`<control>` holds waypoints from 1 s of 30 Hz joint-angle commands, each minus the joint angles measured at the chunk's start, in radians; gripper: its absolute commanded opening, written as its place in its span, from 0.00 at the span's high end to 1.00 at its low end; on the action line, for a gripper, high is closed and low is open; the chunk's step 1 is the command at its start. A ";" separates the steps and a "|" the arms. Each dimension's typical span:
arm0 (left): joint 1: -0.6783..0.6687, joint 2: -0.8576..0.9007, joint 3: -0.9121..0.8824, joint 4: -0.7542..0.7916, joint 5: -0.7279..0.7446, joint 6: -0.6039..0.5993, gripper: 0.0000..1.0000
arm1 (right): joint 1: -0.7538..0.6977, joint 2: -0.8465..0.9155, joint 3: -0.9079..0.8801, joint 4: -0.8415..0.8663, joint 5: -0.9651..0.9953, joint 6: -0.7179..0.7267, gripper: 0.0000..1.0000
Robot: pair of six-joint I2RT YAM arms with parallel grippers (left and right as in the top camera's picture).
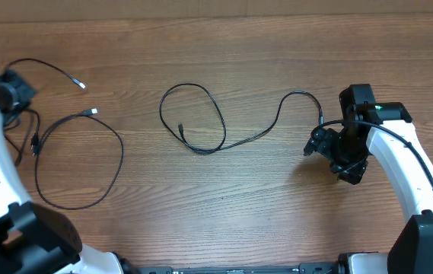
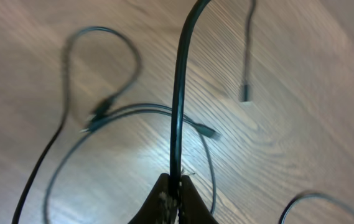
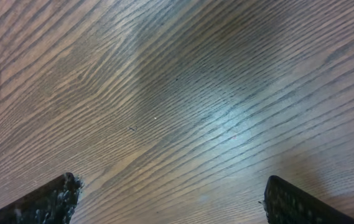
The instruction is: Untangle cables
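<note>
Thin black cables (image 1: 201, 151) lie in loose loops on wood table (image 1: 239, 221), left side and middle. Left gripper (image 2: 175, 186) pinches one cable tight. Right gripper (image 3: 172, 202) spread wide, holds nothing.

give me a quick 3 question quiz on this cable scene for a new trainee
1. True or false: the left gripper is shut on a cable.
2. Which describes the right gripper? A) shut on a plug B) open over bare table C) holding two cords
3. Fill in: in the overhead view, the middle cable curls into a ____ at its left end.

Key: 1 true; 2 B; 3 loop
</note>
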 commanded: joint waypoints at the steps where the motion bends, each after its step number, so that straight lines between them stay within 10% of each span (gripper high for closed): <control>1: 0.042 -0.020 0.016 -0.053 0.038 -0.050 0.96 | -0.002 0.001 -0.003 0.010 -0.004 0.000 0.07; 8: 0.043 -0.017 0.002 -0.198 0.041 -0.050 0.91 | -0.002 0.001 -0.003 0.006 -0.004 -0.001 0.07; 12: 0.042 -0.017 0.002 -0.208 0.060 -0.050 0.40 | -0.002 0.001 -0.003 0.003 -0.003 -0.001 0.07; 21: 0.001 -0.017 0.002 -0.161 0.269 0.051 0.34 | -0.002 0.001 -0.003 0.003 -0.004 -0.001 0.06; 30: -0.368 0.019 0.002 -0.026 0.359 0.375 0.21 | -0.002 0.001 -0.003 0.002 -0.004 0.000 0.05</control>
